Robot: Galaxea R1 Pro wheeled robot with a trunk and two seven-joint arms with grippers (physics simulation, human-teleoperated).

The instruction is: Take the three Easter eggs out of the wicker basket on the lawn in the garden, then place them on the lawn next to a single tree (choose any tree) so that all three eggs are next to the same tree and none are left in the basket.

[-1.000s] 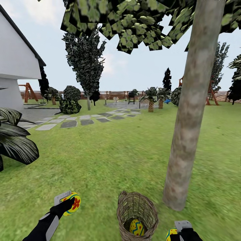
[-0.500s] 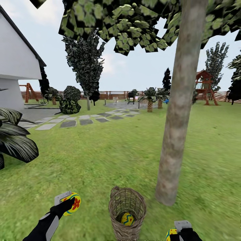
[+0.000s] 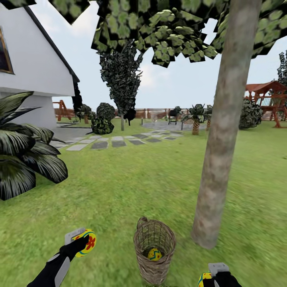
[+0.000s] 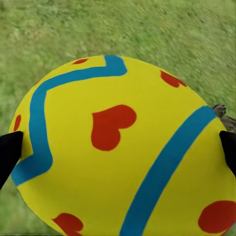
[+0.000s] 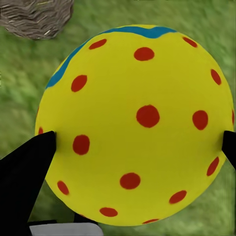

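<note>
My left gripper (image 3: 81,242) is shut on a yellow Easter egg (image 3: 88,241) with blue bands and red hearts, held above the lawn (image 3: 119,187); the same egg (image 4: 123,147) fills the left wrist view. At the head view's lower edge, my right gripper (image 3: 211,276) is shut on a second egg (image 3: 204,278), yellow with red spots (image 5: 135,123). The wicker basket (image 3: 154,249) stands upright on the grass between both grippers, with a third egg (image 3: 154,254) inside. The tree (image 3: 221,135) rises just right of the basket, its trunk base about a basket's width away.
A spiky-leaved palm plant (image 3: 24,147) stands at the left. Grey stone slabs (image 3: 119,141) cross the lawn further off, toward a white house (image 3: 32,75). Conifers, shrubs, a wooden fence and a play structure (image 3: 269,99) lie at the back.
The whole view has shifted as the camera moved: basket and tree sit slightly right of where they were half a second ago. Both grippers still hold their eggs at the same spots.
</note>
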